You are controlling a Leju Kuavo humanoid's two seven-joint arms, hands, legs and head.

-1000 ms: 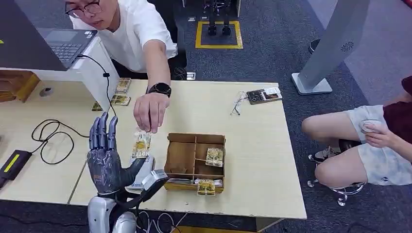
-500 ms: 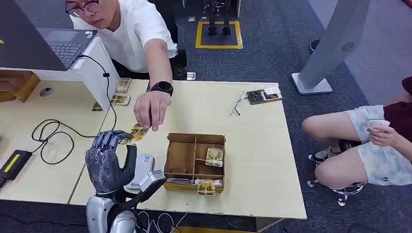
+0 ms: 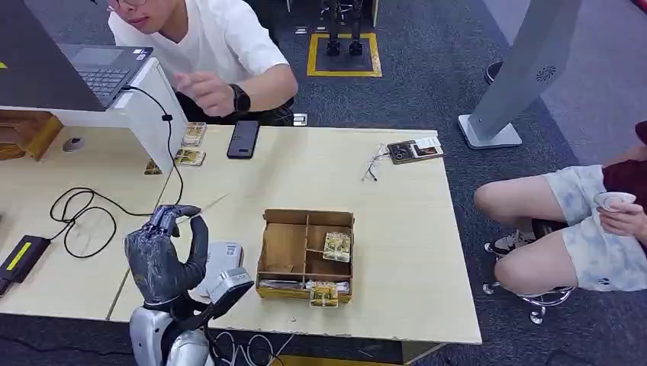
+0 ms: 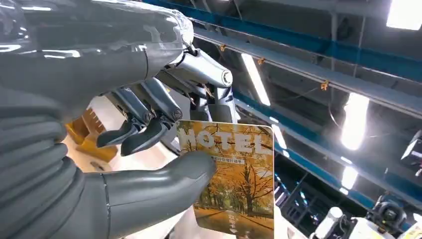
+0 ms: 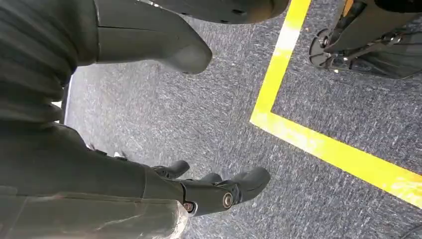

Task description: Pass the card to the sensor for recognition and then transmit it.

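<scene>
The card point(image 4: 234, 181) was pinched between thumb and fingers of the left robot hand point(image 3: 164, 255) at the lower left of the head frame, above the white sensor point(image 3: 221, 267) on the tabletop point(image 3: 397, 229); the right robot hand point(image 5: 214, 191) hung over the floor, fingers loosely apart, holding nothing. Half a second earlier the person's hand point(image 3: 210, 91) had been at the card, and it was now withdrawn to the upper left. The handover was judged complete, with the pass over the sensor still to be made.

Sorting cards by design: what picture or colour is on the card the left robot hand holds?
Golden-yellow autumn trees with "HOTEL" lettering on the card, clearest in the left wrist view.
</scene>
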